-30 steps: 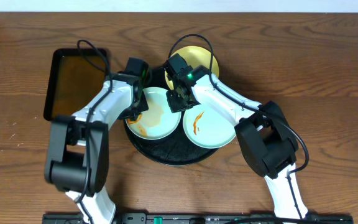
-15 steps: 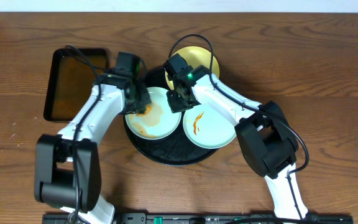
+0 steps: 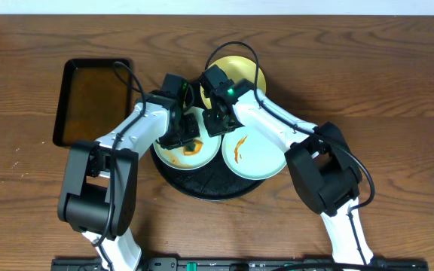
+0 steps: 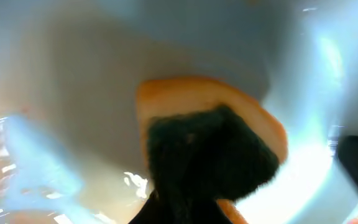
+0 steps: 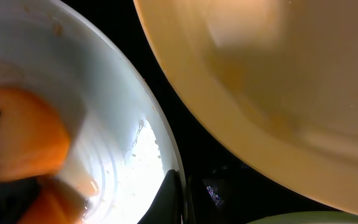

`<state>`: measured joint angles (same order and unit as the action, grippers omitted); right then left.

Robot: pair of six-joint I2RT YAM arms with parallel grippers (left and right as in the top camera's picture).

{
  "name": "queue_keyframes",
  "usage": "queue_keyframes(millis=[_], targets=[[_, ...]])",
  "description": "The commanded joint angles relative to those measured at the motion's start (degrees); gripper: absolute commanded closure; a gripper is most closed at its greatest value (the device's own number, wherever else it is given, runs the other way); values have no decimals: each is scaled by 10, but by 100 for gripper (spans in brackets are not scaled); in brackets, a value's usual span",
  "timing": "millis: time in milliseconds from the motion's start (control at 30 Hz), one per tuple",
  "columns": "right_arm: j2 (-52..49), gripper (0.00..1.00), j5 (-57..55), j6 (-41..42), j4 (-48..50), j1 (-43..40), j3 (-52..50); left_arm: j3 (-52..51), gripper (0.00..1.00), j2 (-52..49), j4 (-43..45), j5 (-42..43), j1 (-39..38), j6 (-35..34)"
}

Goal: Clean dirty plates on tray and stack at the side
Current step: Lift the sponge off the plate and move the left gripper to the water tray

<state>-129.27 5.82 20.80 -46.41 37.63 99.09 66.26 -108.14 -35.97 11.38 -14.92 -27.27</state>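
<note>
Plates (image 3: 253,154) crowd the black tray (image 3: 202,187) beneath both pincers. Under the left pincer (image 3: 189,138) lie the sauce-smeared mint plate (image 3: 170,154) and an orange sponge (image 4: 216,99); the right pincer (image 3: 215,123) sits at its rim. The left pincer grips the sponge; the right is shut.

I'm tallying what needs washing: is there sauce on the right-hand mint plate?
Yes, the overhead view shows an orange streak across the right-hand mint plate on the round black tray.
</note>
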Motion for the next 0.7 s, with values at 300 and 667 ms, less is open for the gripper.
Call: queue_keyframes(millis=[300,667], targets=[[-11,99,-26,0,-7,-2,-4,2,93,-19,-71,-353,5,-9],[-8,99,-23,0,-12,-1,1,30,93,116,-66,-338,6,-9]])
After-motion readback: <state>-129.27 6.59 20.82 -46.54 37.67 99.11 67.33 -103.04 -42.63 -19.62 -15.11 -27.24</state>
